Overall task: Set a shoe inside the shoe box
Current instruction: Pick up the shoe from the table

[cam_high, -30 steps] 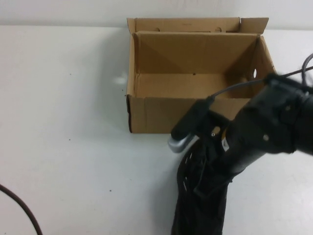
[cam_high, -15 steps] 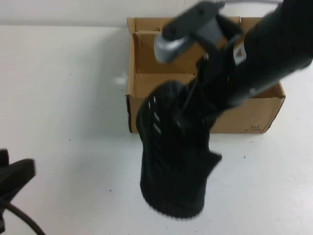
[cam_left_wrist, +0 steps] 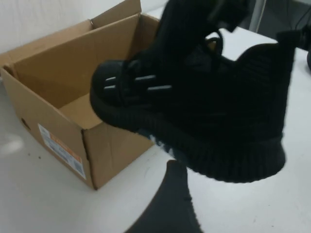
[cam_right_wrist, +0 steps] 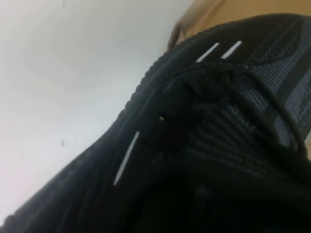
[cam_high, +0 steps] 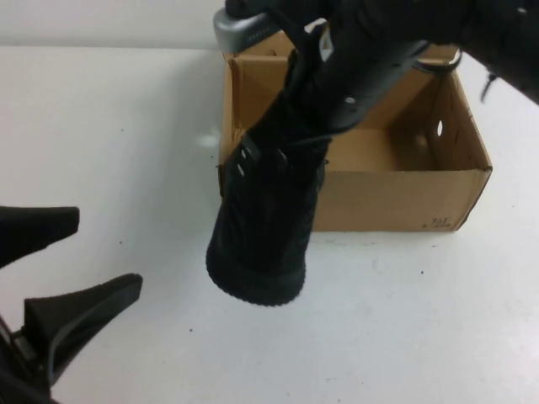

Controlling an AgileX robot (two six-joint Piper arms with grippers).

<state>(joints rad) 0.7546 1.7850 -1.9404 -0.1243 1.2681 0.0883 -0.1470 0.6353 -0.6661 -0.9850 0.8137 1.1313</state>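
The black knit shoe [cam_high: 265,210] hangs in the air, sole end low and toward me, over the front left corner of the brown shoe box [cam_high: 396,198]. My right gripper [cam_high: 320,118] is shut on the shoe's upper part; its fingers are hidden in the shoe. The box stands open, its inside bare, with a small hole [cam_high: 439,128] in its right end. My left gripper [cam_high: 76,261] is open and empty at the lower left, high over the table. The left wrist view shows the shoe [cam_left_wrist: 204,107], the box [cam_left_wrist: 58,136] and one finger [cam_left_wrist: 165,204]. The right wrist view is filled by the shoe [cam_right_wrist: 204,145].
The white table [cam_high: 118,135] lies around the box. The box's back flaps [cam_high: 438,42] stand up at the far edge. The right arm [cam_high: 497,34] crosses over the box from the upper right.
My right gripper has lifted the shoe off the table and carried it up and left over the box's front left corner. My left gripper has come into view at the lower left.
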